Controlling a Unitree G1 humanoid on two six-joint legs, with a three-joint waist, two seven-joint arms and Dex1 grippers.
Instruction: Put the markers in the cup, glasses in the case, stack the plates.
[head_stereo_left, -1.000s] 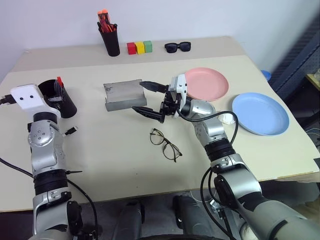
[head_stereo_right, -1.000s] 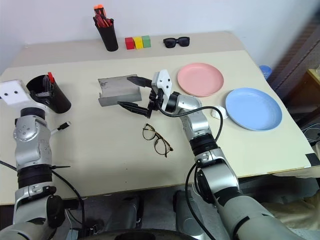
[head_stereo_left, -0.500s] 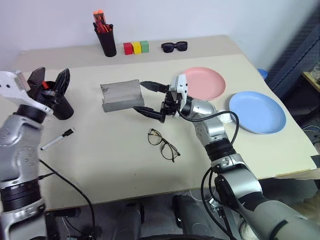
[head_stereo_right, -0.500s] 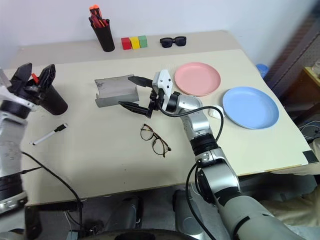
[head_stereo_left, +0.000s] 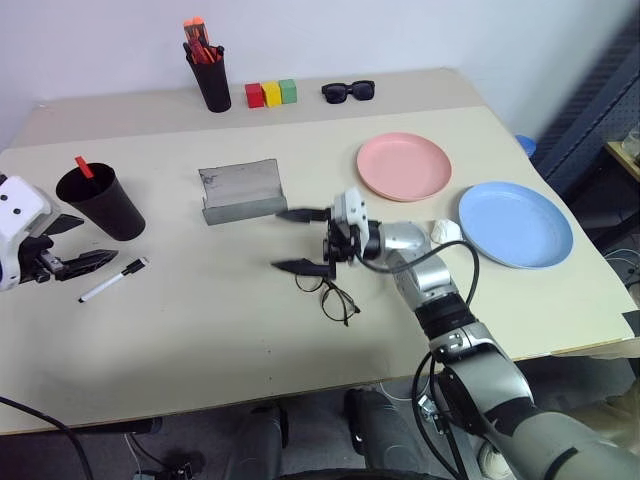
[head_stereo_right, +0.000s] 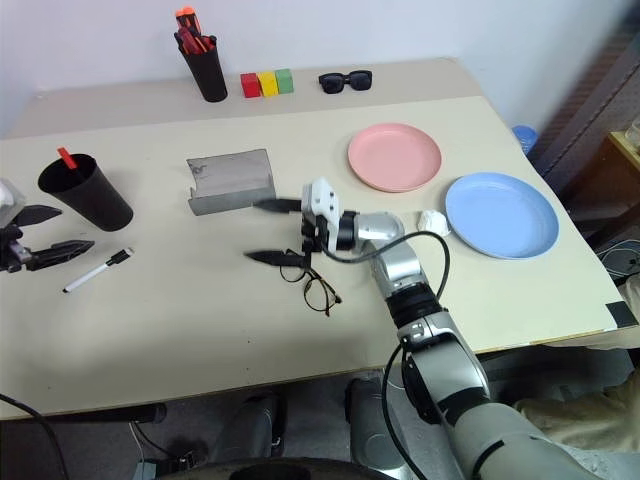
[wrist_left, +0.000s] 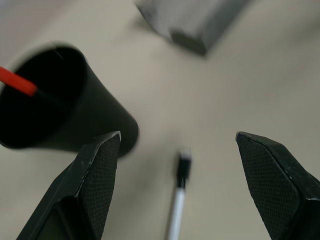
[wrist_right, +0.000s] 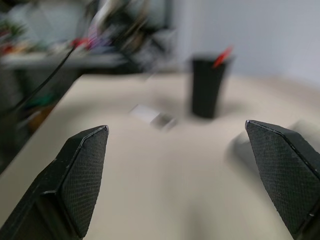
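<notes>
On the beige table (head_stereo_left: 200, 310), the red-capped marker (head_stereo_left: 83, 168) now stands in the black cup (head_stereo_left: 100, 202) at the left, where a second ago the left gripper (head_stereo_left: 68, 245) hovered over it. That gripper has pulled back to the near left, fingers spread and empty, beside the black-capped marker (head_stereo_left: 114, 279) lying just near of the cup. The right gripper (head_stereo_left: 300, 241) has dropped lower, wide open, just above the wire-rimmed glasses (head_stereo_left: 330, 295), which lie near of the grey case (head_stereo_left: 241, 189). Pink plate (head_stereo_left: 404, 166) and blue plate (head_stereo_left: 515, 223) sit apart at right, unstacked. Likely one marker is done; one marker, the glasses and the plates remain.
</notes>
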